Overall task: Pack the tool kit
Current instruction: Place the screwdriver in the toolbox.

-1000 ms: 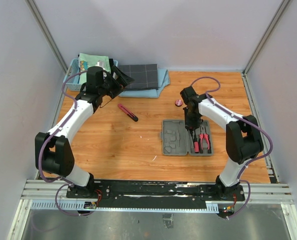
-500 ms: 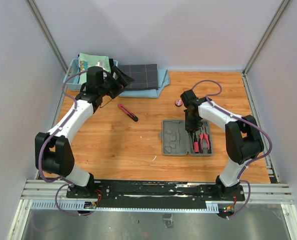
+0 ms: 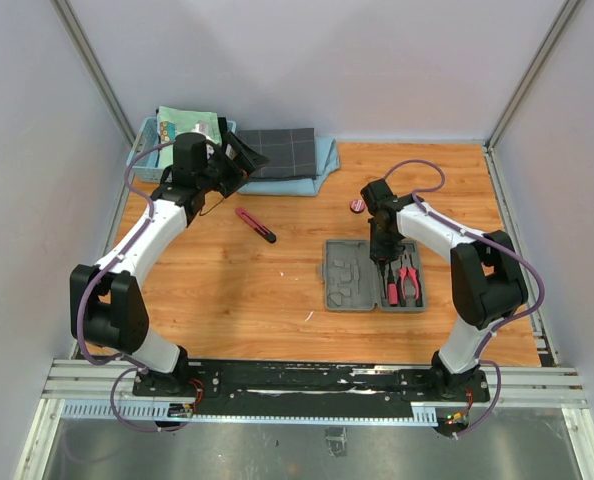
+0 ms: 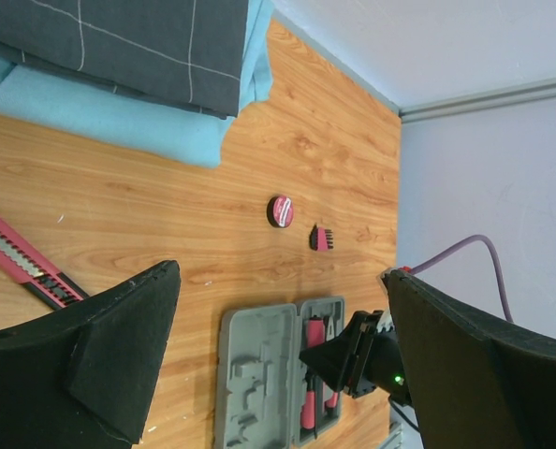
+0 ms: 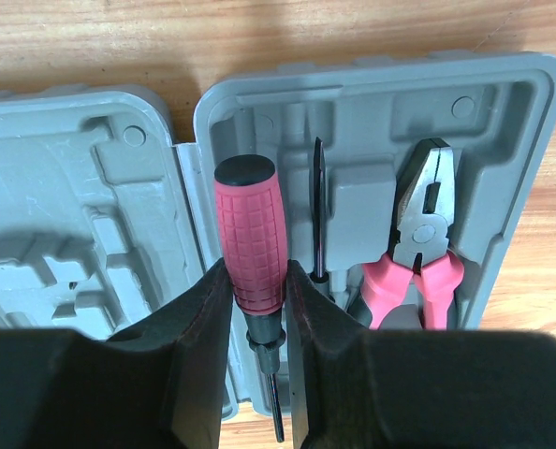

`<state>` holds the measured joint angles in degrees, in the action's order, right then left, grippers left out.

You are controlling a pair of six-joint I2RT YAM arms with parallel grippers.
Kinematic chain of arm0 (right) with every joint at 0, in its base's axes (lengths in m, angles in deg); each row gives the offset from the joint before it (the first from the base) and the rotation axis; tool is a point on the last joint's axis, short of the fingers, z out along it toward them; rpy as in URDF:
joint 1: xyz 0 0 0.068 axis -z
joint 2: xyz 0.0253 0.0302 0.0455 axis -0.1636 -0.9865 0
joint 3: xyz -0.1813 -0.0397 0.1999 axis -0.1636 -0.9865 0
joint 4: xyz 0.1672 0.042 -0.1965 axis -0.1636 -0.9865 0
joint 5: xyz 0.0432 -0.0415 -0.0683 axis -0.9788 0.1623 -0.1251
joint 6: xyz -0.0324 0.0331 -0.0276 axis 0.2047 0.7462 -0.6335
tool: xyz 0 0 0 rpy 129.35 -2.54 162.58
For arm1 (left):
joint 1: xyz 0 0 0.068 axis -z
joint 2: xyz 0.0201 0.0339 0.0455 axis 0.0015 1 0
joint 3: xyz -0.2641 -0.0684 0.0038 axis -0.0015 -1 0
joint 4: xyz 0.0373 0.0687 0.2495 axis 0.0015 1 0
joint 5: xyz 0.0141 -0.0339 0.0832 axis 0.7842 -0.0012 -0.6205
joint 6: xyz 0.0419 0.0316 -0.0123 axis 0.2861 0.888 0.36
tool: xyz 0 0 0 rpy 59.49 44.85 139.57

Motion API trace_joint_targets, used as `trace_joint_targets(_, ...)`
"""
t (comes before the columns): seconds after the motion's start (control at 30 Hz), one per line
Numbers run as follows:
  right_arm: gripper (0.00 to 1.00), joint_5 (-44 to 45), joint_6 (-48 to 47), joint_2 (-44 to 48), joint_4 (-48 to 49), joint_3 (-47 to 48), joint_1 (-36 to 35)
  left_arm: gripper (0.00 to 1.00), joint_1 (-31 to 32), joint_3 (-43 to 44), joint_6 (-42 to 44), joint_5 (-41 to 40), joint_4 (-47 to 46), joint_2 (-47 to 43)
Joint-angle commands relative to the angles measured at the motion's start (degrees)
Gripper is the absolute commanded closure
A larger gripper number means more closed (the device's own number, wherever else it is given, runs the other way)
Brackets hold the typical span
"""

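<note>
The grey tool kit case point(image 3: 352, 275) lies open on the wooden table, also in the right wrist view point(image 5: 63, 215) and the left wrist view point(image 4: 255, 374). My right gripper point(image 5: 257, 290) is shut on a pink-handled screwdriver point(image 5: 250, 245) over the case's right half. Pink pliers point(image 5: 420, 253) and a thin black tool point(image 5: 318, 210) lie in slots there. A pink-and-black knife point(image 3: 256, 224) lies left of the case. A round tape point(image 3: 357, 206) and a small bit holder point(image 4: 322, 239) lie behind it. My left gripper point(image 3: 235, 160) is open and empty, held high at the back left.
A dark checked cloth point(image 3: 282, 152) lies folded on a light blue cloth point(image 3: 317, 170) at the back. A light blue basket point(image 3: 147, 135) with a green item stands in the back left corner. Grey walls enclose the table.
My right gripper has moved down slightly over the case with the screwdriver. The left arm has not moved.
</note>
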<state>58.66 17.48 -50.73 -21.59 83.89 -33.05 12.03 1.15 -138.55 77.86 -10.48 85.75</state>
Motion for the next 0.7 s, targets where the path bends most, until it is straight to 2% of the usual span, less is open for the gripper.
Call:
trace_joint_targets(0.0,0.96,2.0,1.3,-0.5,0.1,-1.7,0.1,0.04,-0.4,0.7,0.0,0.8,-1.9,0.2)
trace_joint_targets(0.67,0.96,1.8,2.2,2.3,0.7,-5.5,0.1,0.05,-0.4,-0.2,-0.4,1.4,-2.3,-0.3)
